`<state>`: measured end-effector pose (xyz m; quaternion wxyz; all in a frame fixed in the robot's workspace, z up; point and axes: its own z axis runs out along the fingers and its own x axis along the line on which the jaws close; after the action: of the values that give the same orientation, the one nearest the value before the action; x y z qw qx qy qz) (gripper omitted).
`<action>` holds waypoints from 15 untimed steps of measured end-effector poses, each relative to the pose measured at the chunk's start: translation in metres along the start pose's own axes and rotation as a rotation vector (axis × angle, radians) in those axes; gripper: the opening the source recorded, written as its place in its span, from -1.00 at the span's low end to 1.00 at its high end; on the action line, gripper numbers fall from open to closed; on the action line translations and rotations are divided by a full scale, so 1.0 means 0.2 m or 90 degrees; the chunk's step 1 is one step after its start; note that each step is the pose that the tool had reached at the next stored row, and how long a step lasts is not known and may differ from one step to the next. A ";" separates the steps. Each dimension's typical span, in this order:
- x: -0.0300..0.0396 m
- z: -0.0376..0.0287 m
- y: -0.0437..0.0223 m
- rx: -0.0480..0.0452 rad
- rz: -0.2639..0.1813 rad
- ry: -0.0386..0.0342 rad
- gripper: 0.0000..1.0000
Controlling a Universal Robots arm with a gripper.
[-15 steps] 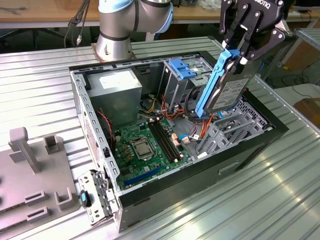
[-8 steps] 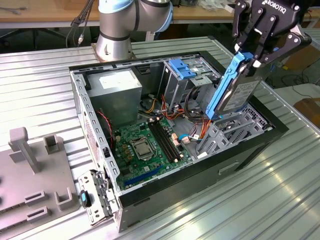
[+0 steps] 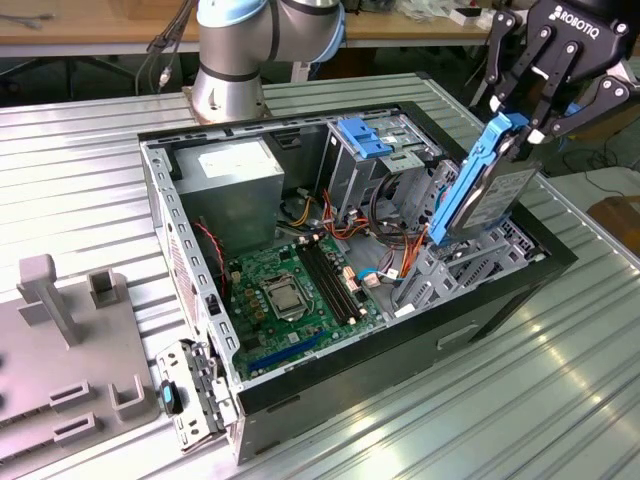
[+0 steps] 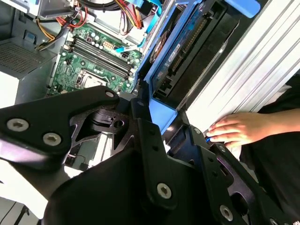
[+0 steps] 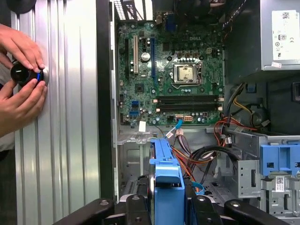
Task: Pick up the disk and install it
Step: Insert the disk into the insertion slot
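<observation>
The disk [image 3: 492, 200], a silver-grey drive in a blue plastic bracket, hangs on edge and tilted above the open computer case [image 3: 330, 360], at the exterior view's right. My gripper [image 3: 517, 122] is shut on the top of its blue bracket. The disk's lower end sits just over the grey drive cage [image 3: 450, 262] near the case's front wall; whether it touches the cage I cannot tell. In the second wrist view the disk [image 4: 174, 58] runs away from the black fingers [image 4: 145, 136]. The first wrist view has the blue bracket [image 5: 166, 176] clamped between the fingers [image 5: 135, 206].
Inside the case lie the green motherboard [image 3: 290, 285], a grey power-supply box [image 3: 238, 172], a metal bay with blue tabs [image 3: 372, 140] and loose cables [image 3: 385, 262]. A person's hands [image 5: 21, 79] hold a small black object on the ribbed table beside the case. A grey fixture [image 3: 60, 340] stands at the exterior view's left.
</observation>
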<state>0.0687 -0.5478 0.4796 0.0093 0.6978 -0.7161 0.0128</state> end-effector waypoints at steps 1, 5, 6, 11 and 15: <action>0.003 0.003 -0.006 -0.0001 0.000 -0.0001 -0.26; 0.032 0.014 -0.019 -0.0003 0.000 -0.0002 -0.26; 0.032 0.014 -0.019 -0.0003 0.000 -0.0001 -0.26; 0.032 0.015 -0.019 -0.0003 0.000 -0.0001 -0.26; 0.034 0.030 -0.019 -0.0003 0.000 -0.0001 -0.26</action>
<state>0.0724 -0.5549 0.4739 0.0094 0.6978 -0.7161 0.0126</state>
